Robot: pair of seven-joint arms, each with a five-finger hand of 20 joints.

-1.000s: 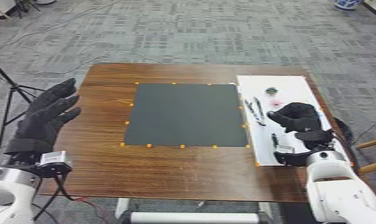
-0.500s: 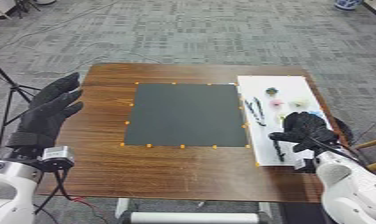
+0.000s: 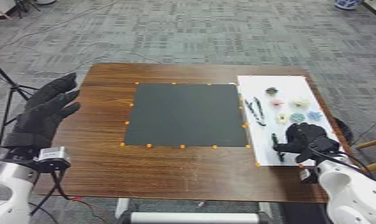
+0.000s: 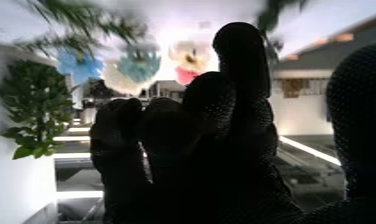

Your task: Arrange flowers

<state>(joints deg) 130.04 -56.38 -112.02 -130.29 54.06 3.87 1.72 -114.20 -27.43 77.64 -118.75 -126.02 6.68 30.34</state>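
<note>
head view: the left hand (image 3: 48, 111) is wide, fingers straight, by the table's (image 3: 184, 175) left side. the right hand (image 3: 306, 137) is over the white mat (image 3: 269, 84), just nearer than the flowers (image 3: 297, 118).

right wrist view: the right hand is nearly closed, thumb apart from curled fingers, near green leaves (image 4: 35, 102).

on the white board (image 3: 287, 82) at right, a pink flower (image 3: 277, 103) sits left of a cream flower (image 3: 299, 102); nearer, a pale yellow flower (image 3: 282, 118), teal flower (image 3: 297, 118) and blue flower (image 3: 315, 116) run rightward.
</note>
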